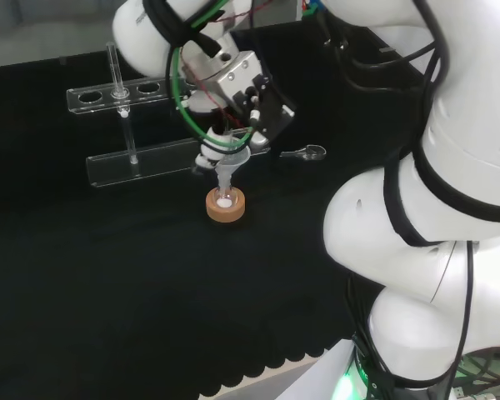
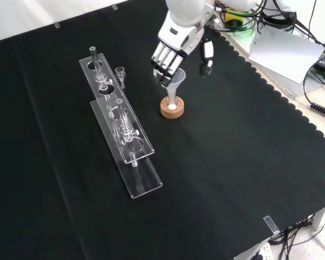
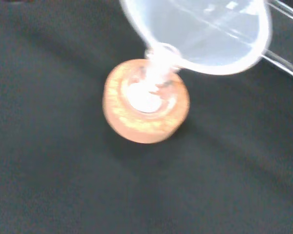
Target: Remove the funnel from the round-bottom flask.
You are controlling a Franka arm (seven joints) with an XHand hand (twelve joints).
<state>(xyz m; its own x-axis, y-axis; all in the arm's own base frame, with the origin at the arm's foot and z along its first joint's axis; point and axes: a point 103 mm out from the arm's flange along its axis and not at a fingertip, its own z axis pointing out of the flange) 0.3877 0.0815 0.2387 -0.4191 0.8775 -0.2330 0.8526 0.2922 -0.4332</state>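
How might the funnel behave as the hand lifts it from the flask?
The funnel looks like thin clear plastic, so probably light and stiff. Its smooth cone may slip. Its stem sits in the flask on the cork ring, so a sideways pull could tip that.

Rack (image 2: 122, 127) left — bare cloth (image 2: 233, 162) right

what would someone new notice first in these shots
The hand stands at the funnel, whose stem goes down into a flask on a cork ring near the middle of the cloth in the front view. Left of it in that view lie two clear racks. In the head view, the arm's white links bulk large at the right.
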